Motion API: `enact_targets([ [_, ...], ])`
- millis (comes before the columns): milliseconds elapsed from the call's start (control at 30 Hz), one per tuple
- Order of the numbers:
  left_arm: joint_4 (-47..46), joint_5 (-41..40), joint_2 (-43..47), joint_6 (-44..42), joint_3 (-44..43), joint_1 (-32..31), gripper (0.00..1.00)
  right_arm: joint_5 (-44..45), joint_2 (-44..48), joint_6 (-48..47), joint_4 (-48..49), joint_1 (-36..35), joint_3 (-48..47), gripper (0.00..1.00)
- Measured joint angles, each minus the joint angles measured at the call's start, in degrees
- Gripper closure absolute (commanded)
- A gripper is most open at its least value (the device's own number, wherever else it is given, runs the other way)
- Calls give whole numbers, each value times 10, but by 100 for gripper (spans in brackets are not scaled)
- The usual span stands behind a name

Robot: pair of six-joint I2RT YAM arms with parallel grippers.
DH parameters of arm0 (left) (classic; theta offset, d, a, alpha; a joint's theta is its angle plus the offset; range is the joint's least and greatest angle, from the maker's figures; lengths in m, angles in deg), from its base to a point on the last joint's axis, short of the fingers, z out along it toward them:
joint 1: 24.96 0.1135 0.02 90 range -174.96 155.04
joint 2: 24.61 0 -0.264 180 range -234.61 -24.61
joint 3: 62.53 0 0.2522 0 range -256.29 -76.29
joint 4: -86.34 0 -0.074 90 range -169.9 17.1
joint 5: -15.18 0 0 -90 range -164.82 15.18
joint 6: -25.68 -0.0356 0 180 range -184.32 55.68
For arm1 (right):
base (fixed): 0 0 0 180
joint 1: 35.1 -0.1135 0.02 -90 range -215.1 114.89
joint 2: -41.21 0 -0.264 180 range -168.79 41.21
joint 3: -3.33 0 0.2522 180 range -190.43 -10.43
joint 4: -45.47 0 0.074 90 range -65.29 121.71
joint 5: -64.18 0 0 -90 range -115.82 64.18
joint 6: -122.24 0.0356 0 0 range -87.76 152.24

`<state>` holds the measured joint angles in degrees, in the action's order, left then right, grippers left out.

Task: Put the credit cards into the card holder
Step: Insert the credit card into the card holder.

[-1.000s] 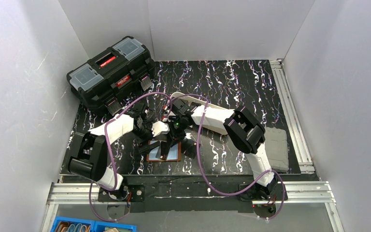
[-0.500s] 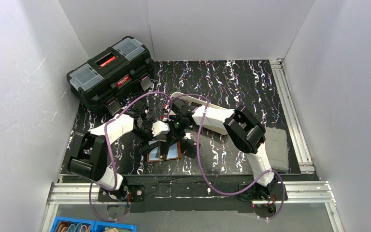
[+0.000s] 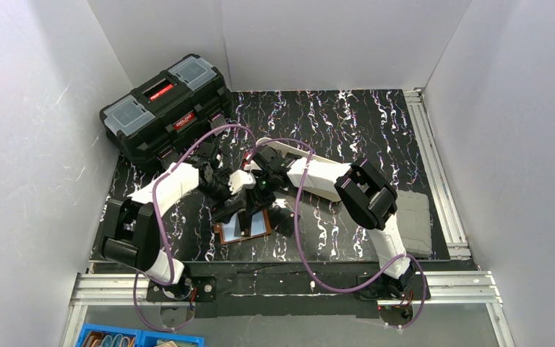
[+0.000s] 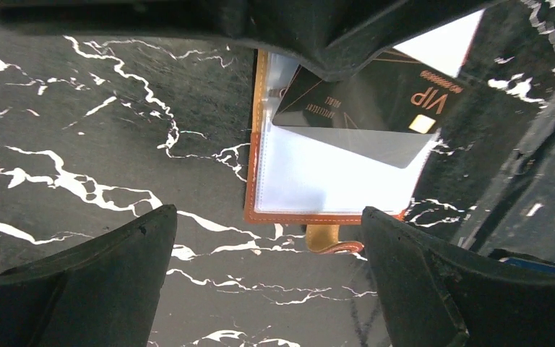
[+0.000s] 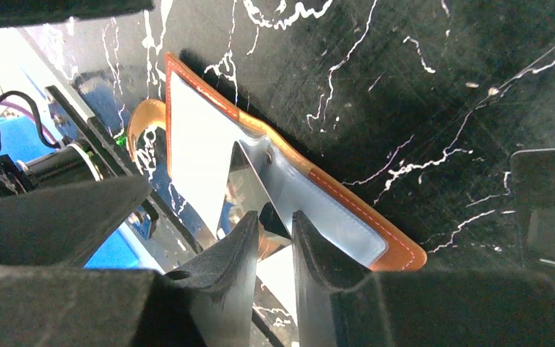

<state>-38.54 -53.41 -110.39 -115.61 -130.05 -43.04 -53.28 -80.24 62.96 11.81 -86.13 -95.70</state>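
Note:
The brown card holder (image 3: 242, 228) lies open on the black marbled mat, its clear sleeves up; it also shows in the left wrist view (image 4: 332, 181) and the right wrist view (image 5: 376, 238). My right gripper (image 5: 273, 223) is part open at a black credit card marked VIP (image 4: 376, 105). The card's lower end sits inside a clear sleeve. My left gripper (image 4: 267, 217) is open and empty, hovering just off the holder's snap-tab strap (image 4: 329, 238). Another dark card (image 5: 549, 213) lies flat on the mat beside the holder.
A big black toolbox (image 3: 166, 108) stands at the back left. A long white tray (image 3: 289, 150) lies partly under my right arm. A grey pad (image 3: 413, 220) sits at the right, by the aluminium rail (image 3: 433, 159). White walls enclose the mat.
My left arm has moved up a little, still over the card holder. My right gripper has stayed over the holder with the card.

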Motion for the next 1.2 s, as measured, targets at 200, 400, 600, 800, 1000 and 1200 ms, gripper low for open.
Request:
enact_targets([
  [200, 51, 44, 26, 10, -52, 58, 1, 8, 27, 13, 29, 0, 50, 63],
  [400, 38, 58, 143, -31, 26, 130, 1, 34, 52, 21, 43, 0, 76, 57],
  [600, 38, 78, 137, -31, 57, 130, 1, 64, 92, 19, 46, 0, 92, 47],
  [800, 63, 110, 121, -32, -35, 130, 1, 99, 162, 1, 40, 0, 92, 28],
  [1000, 110, 142, 129, -52, -91, 130, 1, 127, 220, -22, 23, 6, 92, 17],
  [1200, 144, 155, 142, -72, -90, 130, 1, 140, 250, -33, 16, 39, 128, 9],
])
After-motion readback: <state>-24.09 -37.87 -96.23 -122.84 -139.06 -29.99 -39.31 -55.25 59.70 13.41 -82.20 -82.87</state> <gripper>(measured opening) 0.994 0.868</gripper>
